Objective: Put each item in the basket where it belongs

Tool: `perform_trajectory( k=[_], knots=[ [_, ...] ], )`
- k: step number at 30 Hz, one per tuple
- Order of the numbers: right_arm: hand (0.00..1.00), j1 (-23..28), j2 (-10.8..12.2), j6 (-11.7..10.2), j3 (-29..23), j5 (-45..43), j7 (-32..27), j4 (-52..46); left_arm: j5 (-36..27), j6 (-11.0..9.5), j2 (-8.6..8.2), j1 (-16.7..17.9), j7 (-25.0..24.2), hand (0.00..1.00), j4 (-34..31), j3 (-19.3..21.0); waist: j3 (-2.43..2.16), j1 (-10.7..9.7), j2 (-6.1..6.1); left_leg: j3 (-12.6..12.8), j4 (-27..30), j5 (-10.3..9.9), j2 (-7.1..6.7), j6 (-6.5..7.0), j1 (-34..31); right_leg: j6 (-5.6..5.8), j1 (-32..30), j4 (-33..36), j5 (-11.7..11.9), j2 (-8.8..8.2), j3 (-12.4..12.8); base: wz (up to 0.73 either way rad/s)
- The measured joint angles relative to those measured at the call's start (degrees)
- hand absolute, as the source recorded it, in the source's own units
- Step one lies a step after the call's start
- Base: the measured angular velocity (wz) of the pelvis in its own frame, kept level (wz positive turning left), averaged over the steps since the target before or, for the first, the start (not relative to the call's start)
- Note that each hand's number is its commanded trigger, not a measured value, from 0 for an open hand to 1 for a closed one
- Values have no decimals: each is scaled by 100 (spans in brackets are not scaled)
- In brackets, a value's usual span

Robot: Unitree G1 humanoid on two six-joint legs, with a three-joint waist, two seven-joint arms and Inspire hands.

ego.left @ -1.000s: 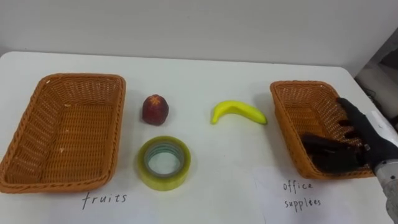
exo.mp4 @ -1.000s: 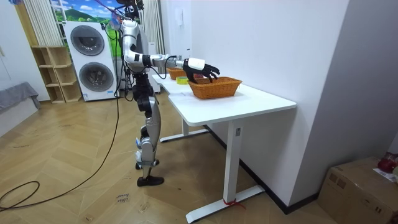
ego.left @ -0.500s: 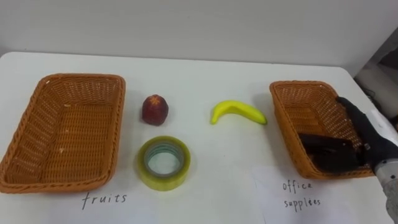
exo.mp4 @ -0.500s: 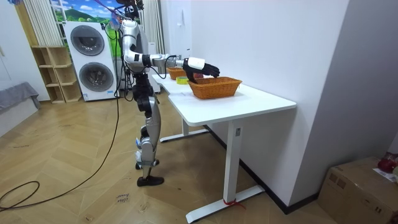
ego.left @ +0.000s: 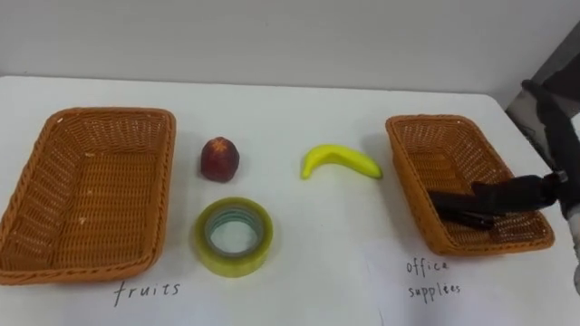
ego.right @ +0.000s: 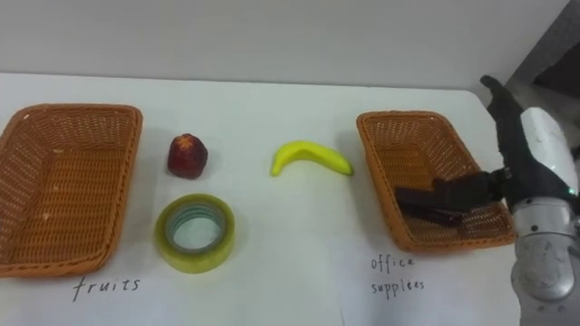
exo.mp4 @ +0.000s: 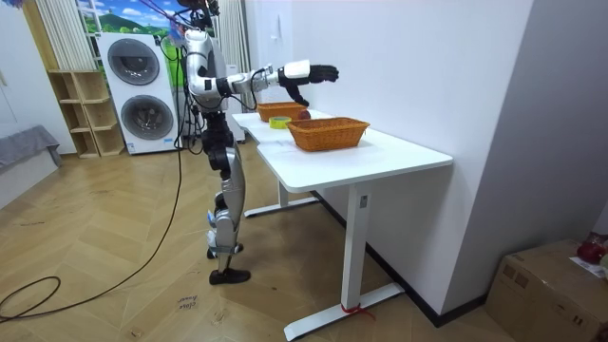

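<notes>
A red fruit (ego.left: 219,159) and a yellow banana (ego.left: 340,161) lie on the white table between two wicker baskets. A yellow-green tape roll (ego.left: 233,237) lies flat in front of the red fruit. The basket labelled fruits (ego.left: 109,115) stands on the left. In the basket labelled office supplies (ego.left: 435,119) on the right lies a dark item (ego.left: 467,219), partly hidden by my thumb. My right hand (ego.right: 539,149) is raised above that basket's right side, open, fingers straight, holding nothing. It is well above the table in the room view (exo.mp4: 318,72).
The table (ego.left: 299,281) has bare room along its front edge and behind the fruit. A wall runs along its far side. I stand at the table's long side, with washing machines (exo.mp4: 138,90) behind me.
My right hand has risen out of the office supplies basket, and the dark item stays inside. The eye view has shifted slightly.
</notes>
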Motion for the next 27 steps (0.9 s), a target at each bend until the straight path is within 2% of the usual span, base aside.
perform_trajectory(
  k=[4, 8, 12, 27],
  knots=[
    [0, -20, 1, -8, -30, 6, -345, -227, -1, 0, 0, 69, -9, 0, -1, 0, 1, -4, -11, 21, -10, 0, 1, 0, 4, 0, 4, -3, 0, 0, 3, 0],
    [0, -21, 1, -151, -29, 49, -562, -312, -1, -16, 1, 69, -17, 0, -1, -4, 3, -8, -8, 16, -18, 0, 4, 0, 7, 0, 13, -7, 0, 1, -4, 0],
    [0, -28, 1, -254, -16, 142, -574, -486, -1, -39, 2, 73, -14, 0, -1, -6, 12, 9, 33, 10, -41, 0, 7, -1, 3, 0, 11, -6, 0, 4, -2, 0],
    [0, -160, 0, -312, 145, 834, -569, -687, -53, -89, -3, 30, 3, 0, 38, -177, 13, 133, 72, -3, -33, 0, 5, -1, 1, 0, 12, -9, 0, 1, -9, 0]
  ],
)
